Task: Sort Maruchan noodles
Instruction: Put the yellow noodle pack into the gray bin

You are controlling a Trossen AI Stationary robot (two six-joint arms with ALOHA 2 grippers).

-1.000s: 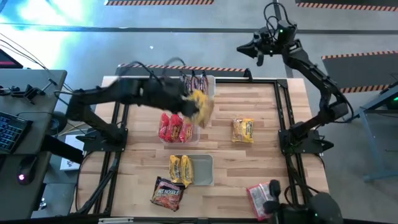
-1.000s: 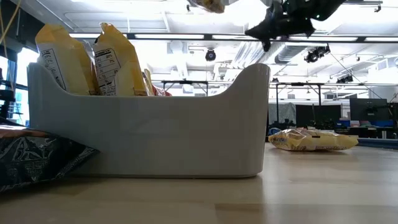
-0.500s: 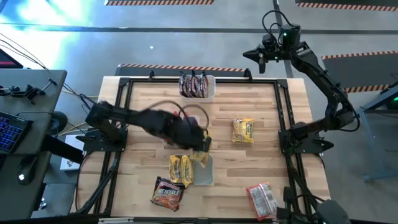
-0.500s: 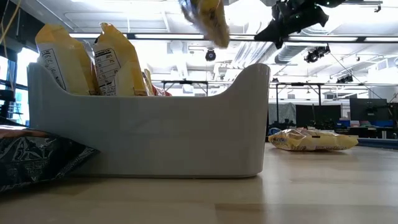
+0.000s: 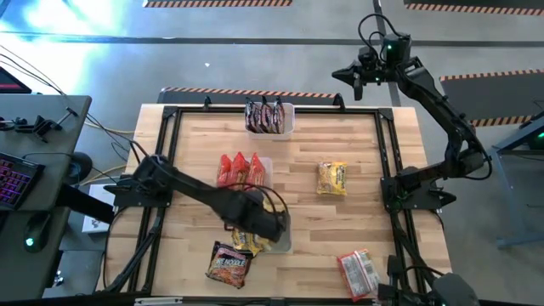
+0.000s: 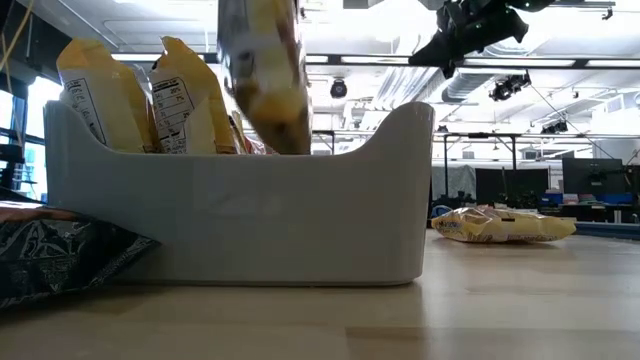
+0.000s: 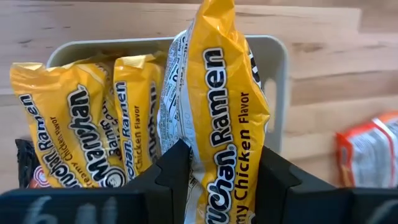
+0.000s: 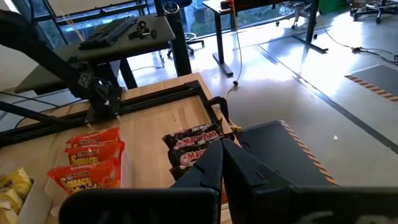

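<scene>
Noodles first: the left gripper (image 7: 217, 180) clenched a yellow packet (image 7: 217, 106) upright, low over the white tub (image 7: 278, 81) near the table's (image 5: 374, 212) front edge, beside two yellow packets (image 7: 93, 124) already inside. Farther back, the right gripper (image 5: 350, 75) hung pinched shut and empty beyond the far edge.

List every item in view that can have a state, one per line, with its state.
left gripper: shut on a yellow packet, held upright over the near tub
near tub: holds two yellow packets standing
middle tub: holds red packets
far tub: holds dark packets
right gripper: shut, empty, raised beyond the table's far edge
loose yellow packet: lying flat on the table
</scene>
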